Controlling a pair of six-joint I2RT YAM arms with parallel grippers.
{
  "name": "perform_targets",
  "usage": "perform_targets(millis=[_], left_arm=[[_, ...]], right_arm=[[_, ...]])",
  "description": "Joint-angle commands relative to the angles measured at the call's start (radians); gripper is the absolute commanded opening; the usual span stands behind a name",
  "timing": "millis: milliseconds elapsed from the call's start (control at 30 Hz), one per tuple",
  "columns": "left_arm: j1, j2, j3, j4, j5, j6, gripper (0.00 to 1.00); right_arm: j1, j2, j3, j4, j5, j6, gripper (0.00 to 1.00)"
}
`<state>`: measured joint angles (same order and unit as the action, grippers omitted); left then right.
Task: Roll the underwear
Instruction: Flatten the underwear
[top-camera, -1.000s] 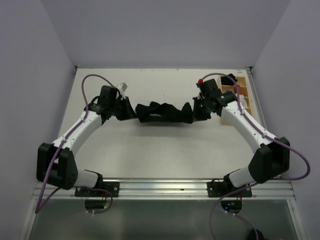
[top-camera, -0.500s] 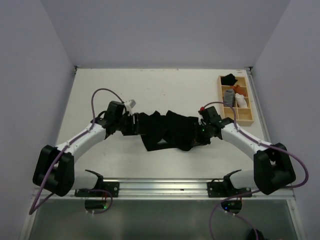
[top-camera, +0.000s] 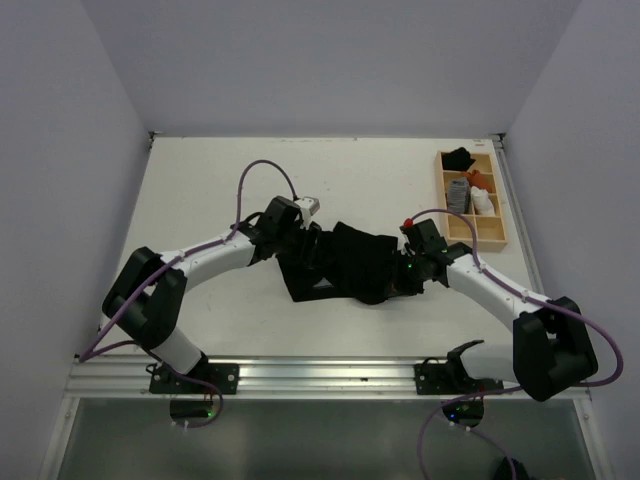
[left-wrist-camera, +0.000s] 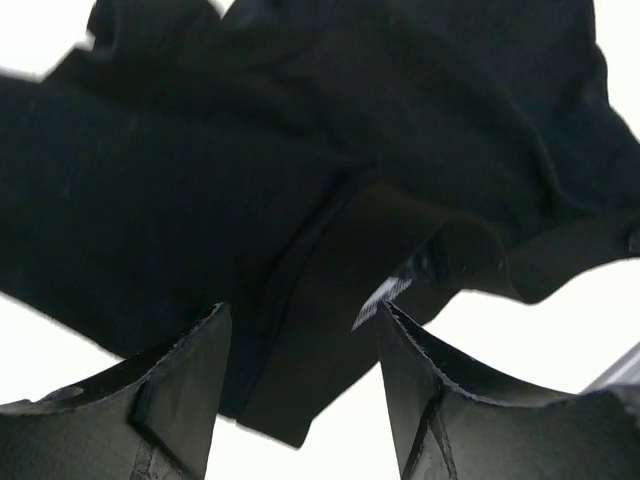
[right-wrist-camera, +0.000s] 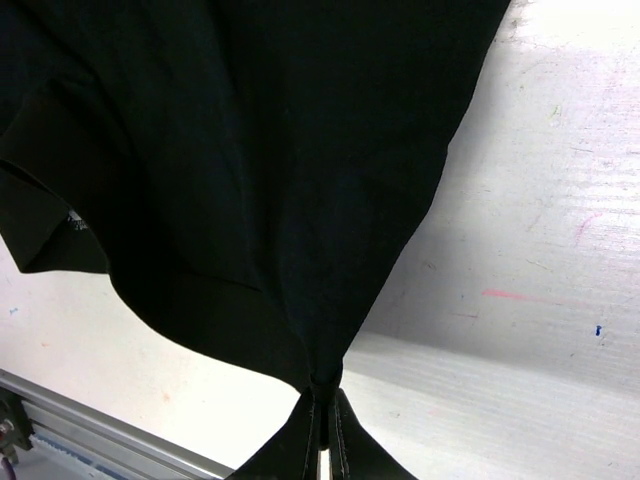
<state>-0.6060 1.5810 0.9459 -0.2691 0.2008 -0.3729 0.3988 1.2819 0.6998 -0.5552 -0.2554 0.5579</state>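
So the underwear (top-camera: 345, 262) is lying bunched up around the middle of the surface (top-camera: 220, 180), a bit nearer the right edge than the left, with folds going every direction and nothing looking like a roll yet. It's plain black fabric and it's draping and creasing all over, so I'm guessing it's light, floppy and not holding any shape by itself. It's probably going to slump or unroll the moment it's let go, and thin cloth like this can slip out of a shallow pinch. If it were me I'd be grabbing it by a hem or the waistband, where the doubled material is giving the fingers more to bite on.

The right hand (right-wrist-camera: 323, 410) is clamping its fingers tight on one corner of the cloth, and the fabric is fanning out from that pinch. The left hand (left-wrist-camera: 302, 310) is sitting over the other side with its fingers spread wide, not gripping anything.

The surface itself is looking off-white and a bit scuffed. A wooden tray (top-camera: 497, 215) is sitting by the far right corner, well away from the cloth. Pale walls are closing it all in.
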Motion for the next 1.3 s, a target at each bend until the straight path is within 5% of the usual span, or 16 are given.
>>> perform_targets(millis=[0, 700, 833, 967, 1267], left_arm=[[-0.040, 0.033, 0.076, 0.062, -0.109, 0.054, 0.64], [-0.170, 0.172, 0.114, 0.107, -0.271, 0.060, 0.62], [-0.170, 0.159, 0.106, 0.073, -0.345, 0.075, 0.49], [-0.170, 0.087, 0.090, 0.024, -0.396, 0.092, 0.25], [-0.170, -0.105, -0.064, -0.058, -0.426, 0.066, 0.18]], right_arm=[[0.000, -0.026, -0.008, 0.023, -0.004, 0.014, 0.00], [0.000, -0.024, 0.003, 0.006, 0.001, 0.004, 0.00], [0.000, -0.019, 0.012, 0.000, 0.011, -0.003, 0.00], [0.000, -0.013, 0.021, -0.015, 0.045, -0.004, 0.00], [-0.002, 0.005, 0.018, -0.009, 0.068, -0.003, 0.00]])
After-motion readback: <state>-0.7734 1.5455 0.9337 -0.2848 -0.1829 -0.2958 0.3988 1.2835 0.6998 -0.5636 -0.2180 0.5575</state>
